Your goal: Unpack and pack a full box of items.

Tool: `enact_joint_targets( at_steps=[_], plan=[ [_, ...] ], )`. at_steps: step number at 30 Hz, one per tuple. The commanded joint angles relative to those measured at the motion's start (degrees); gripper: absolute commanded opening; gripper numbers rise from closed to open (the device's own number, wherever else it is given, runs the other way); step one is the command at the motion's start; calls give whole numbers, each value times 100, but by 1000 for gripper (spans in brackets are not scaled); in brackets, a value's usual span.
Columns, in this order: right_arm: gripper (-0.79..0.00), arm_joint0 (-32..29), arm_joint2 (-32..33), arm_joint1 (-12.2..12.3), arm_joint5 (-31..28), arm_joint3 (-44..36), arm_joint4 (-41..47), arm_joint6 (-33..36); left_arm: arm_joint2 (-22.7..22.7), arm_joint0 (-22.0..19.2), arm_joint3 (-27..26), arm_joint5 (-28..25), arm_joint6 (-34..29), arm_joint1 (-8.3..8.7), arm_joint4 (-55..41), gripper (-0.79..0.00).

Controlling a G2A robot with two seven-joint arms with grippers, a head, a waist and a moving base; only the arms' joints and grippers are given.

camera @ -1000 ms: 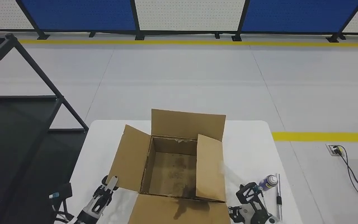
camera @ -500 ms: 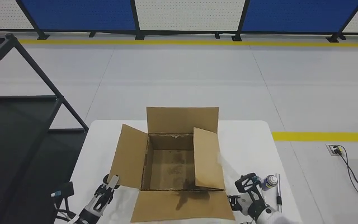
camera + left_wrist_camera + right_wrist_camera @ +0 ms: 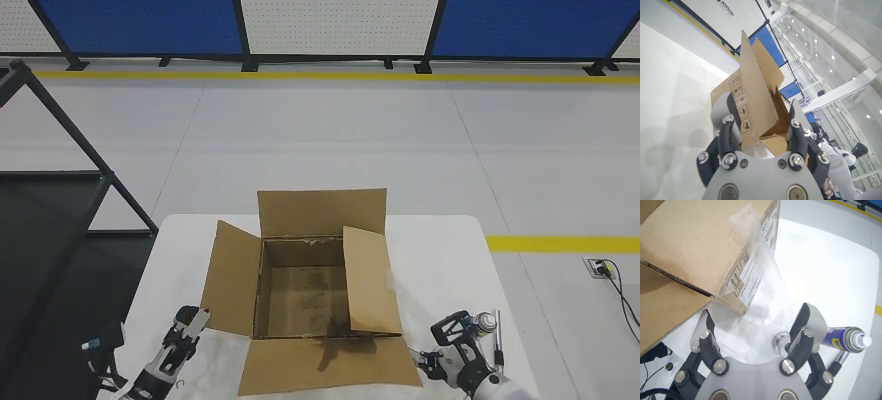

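Our left hand is raised above the near left corner of the white tabletop, its fingers spread wide and gripping nothing. From its wrist we look up along the cardboard box, whose left flap rises in line with the gap between the fingers. From above, the hand lies just beside that flap's near edge, though we cannot tell if they touch. Our right hand is at the near right corner of the tabletop, likewise released, its fingers apart with nothing clasped, near the box's near right corner but apart from it. The box stands in the middle of the tabletop with all four flaps open: the far flap upright, the left flap leaning outward, the right flap tipped inward over part of the opening, the near flap lying out flat toward us. Its brown floor, darkly stained, shows through the opening. A strip of clear tape hangs loose from the box's right side and trails down toward the right hand. Just beside the right hand, on its outer side, a blue spray can stands upright, and a metal rod with a black grip lies next to the can, between it and the tabletop's right edge
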Motion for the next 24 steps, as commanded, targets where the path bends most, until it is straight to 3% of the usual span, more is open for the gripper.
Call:
enact_joint_targets(
  at_steps=[1,9,17,19,24],
  plan=[
    [0,-90,157,13,-59,-63,83,32,-17,-20,-11,39,9,1,-27,-22],
    [0,-542,1236,89,-307,-299,703,370,-128,-27,-66,2,30,6,-278,0],
    [0,-1198,2698,160,-750,-195,1957,970,-340,-55,-27,-64,-276,38,-682,0],
    [0,-1251,2899,185,-638,-133,1955,1347,-337,-69,-10,-87,-377,46,-690,0],
    [0,-1246,2926,188,-570,-130,1911,1399,-303,-87,13,-113,-444,50,-681,0]
  ],
)
